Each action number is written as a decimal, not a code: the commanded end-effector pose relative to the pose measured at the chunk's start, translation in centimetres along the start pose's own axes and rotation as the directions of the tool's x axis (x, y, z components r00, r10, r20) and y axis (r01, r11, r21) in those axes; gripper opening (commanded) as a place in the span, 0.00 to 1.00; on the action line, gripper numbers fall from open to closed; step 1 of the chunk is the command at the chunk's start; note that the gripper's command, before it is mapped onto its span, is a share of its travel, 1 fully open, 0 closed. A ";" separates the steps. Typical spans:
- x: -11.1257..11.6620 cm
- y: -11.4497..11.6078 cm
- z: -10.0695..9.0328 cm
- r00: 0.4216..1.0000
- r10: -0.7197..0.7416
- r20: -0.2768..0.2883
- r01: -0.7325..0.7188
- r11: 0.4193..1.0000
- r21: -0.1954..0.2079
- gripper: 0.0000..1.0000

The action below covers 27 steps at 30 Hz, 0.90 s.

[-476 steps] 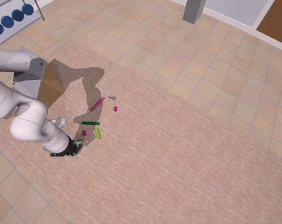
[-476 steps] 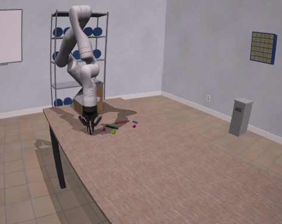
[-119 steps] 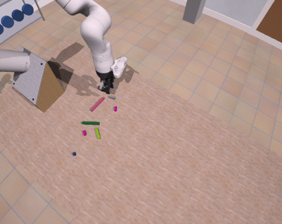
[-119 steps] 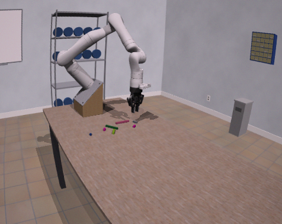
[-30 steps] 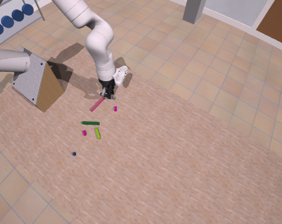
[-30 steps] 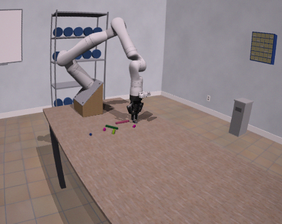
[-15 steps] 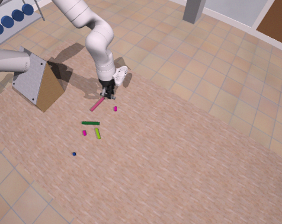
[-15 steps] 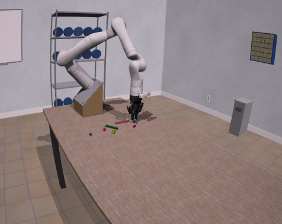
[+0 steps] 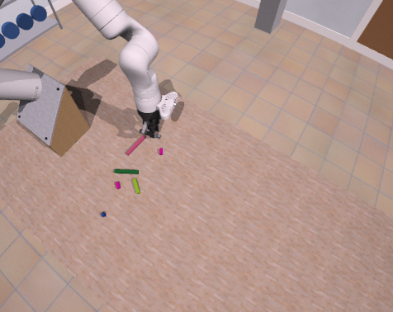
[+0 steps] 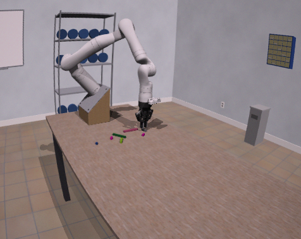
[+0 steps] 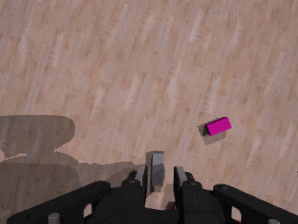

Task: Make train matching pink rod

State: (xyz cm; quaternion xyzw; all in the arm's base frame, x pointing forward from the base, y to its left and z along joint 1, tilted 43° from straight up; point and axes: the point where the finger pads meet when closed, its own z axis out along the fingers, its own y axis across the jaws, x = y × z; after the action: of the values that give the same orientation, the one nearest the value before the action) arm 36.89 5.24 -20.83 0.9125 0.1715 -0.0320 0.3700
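My gripper is low over the table, fingers partly open. In the wrist view a grey rod lies between them, with a slim gap on each side. The pink rod lies beside the gripper. One magenta rod lies alone near it. The green rod lies close to the lime rod. A second magenta rod is near both. The blue rod lies farthest from the gripper.
The wooden table carries the arm's wedge-shaped base behind the rods. The table's long edge runs past the gripper's far side in the top view. A shelf rack stands behind the arm, off the table.
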 end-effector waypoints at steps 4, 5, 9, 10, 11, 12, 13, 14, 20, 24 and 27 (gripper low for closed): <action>0.3 -0.3 0.1 1.000 0.005 -0.007 -0.005 1.000 0.008 0.24; 0.3 -0.3 0.1 1.000 0.005 -0.007 -0.005 1.000 0.008 0.24; 0.3 -0.3 0.1 1.000 0.005 -0.007 -0.005 1.000 0.008 0.24; 0.3 -0.3 0.1 1.000 0.005 -0.007 -0.005 1.000 0.008 0.24; 0.3 -0.3 0.1 1.000 0.005 -0.007 -0.005 1.000 0.008 0.24; 0.3 -0.3 0.1 1.000 0.005 -0.007 -0.005 1.000 0.008 0.24; 0.3 -0.3 0.1 1.000 0.005 -0.007 -0.005 1.000 0.008 0.24; 0.3 -0.3 0.1 1.000 0.005 -0.007 -0.005 1.000 0.008 0.24; 0.4 -0.4 0.1 1.000 0.004 -0.009 -0.004 1.000 0.009 0.24; 0.6 -0.6 0.1 1.000 0.003 -0.009 -0.003 1.000 0.009 0.24; 0.6 -0.6 0.1 1.000 0.003 -0.009 -0.003 1.000 0.009 0.24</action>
State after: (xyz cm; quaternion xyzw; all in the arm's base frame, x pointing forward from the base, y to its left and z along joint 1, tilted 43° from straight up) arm 37.18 5.62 -21.12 0.9128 0.1750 -0.0299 0.3678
